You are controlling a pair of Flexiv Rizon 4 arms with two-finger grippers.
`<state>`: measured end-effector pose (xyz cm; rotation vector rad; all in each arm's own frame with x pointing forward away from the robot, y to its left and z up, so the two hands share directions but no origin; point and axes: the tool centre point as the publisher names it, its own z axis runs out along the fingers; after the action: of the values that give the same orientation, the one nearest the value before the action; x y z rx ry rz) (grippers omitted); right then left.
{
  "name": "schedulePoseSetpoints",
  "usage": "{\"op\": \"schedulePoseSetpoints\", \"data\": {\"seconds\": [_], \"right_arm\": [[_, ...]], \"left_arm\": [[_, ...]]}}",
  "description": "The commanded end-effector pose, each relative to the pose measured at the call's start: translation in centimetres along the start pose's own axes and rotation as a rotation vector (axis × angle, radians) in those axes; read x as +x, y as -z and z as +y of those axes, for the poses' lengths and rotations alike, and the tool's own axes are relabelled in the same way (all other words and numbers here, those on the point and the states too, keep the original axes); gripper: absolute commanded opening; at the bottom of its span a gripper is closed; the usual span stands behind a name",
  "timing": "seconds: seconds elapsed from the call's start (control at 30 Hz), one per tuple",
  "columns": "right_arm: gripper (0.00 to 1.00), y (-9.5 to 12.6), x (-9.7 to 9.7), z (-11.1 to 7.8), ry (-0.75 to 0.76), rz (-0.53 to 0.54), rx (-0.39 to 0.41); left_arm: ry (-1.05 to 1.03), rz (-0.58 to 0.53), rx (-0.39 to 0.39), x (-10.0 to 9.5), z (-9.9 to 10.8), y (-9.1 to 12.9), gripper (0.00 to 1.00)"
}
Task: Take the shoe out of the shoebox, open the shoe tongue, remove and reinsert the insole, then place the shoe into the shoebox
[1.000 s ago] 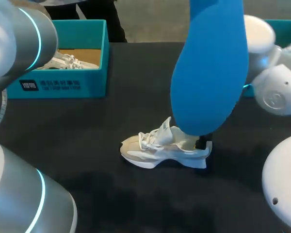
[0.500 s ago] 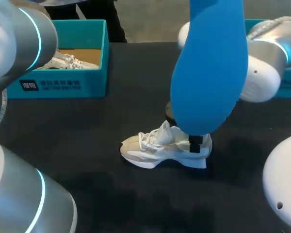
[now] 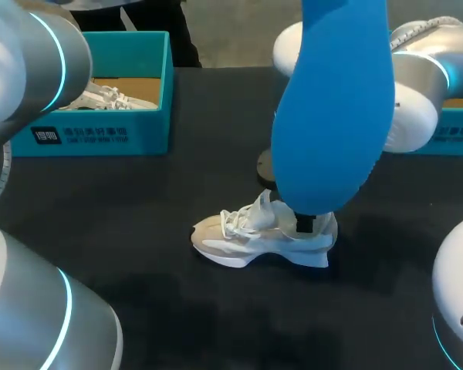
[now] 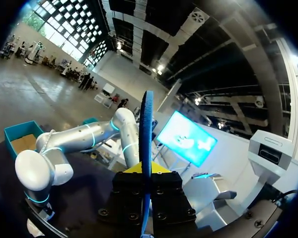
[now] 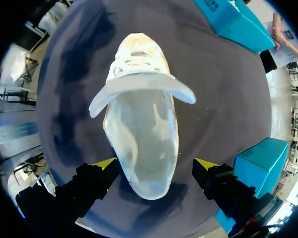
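A white shoe [image 3: 262, 235] lies on its sole on the black table, toe to the left. In the right wrist view the shoe [image 5: 141, 124] has its tongue [image 5: 139, 87] lifted and its inside bare. My right gripper [image 5: 156, 163] is open above the heel, one yellow tip on each side; in the head view it [image 3: 305, 223] shows as a dark finger at the heel. The blue insole [image 3: 332, 108] is held high, close to the head camera. In the left wrist view my left gripper [image 4: 146, 171] is shut on the insole [image 4: 147, 124], seen edge-on.
A teal shoebox [image 3: 150, 116] stands at the back left with another white shoe [image 3: 104, 96] inside. A second teal box [image 3: 455, 131] sits at the back right, behind my right arm [image 3: 413, 92]. The large insole hides part of the table's middle.
My right arm has swung leftward over the table and its gripper has shifted a little left at the shoe's heel. The insole and the shoe have stayed put.
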<state>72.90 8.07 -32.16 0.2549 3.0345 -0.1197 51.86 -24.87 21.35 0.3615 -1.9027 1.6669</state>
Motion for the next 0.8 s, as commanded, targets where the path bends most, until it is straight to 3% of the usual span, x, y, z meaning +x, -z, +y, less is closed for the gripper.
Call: {"op": "schedulePoseSetpoints", "data": {"seconds": [0.03,0.37,0.8], "right_arm": [[1.0,0.6,-0.6,0.1,0.01,-0.004,-0.007],[1.0,-0.4,-2.0,2.7,0.052,0.005,-0.023],[1.0,-2.3,-2.6,4.7,0.078,0.033,-0.041]], "left_arm": [[0.001,-0.001,0.0,-0.1,0.1,0.0,0.0],[0.001,-0.001,0.0,-0.1,0.1,0.0,0.0],[0.001,-0.001,0.0,-0.1,0.1,0.0,0.0]]}}
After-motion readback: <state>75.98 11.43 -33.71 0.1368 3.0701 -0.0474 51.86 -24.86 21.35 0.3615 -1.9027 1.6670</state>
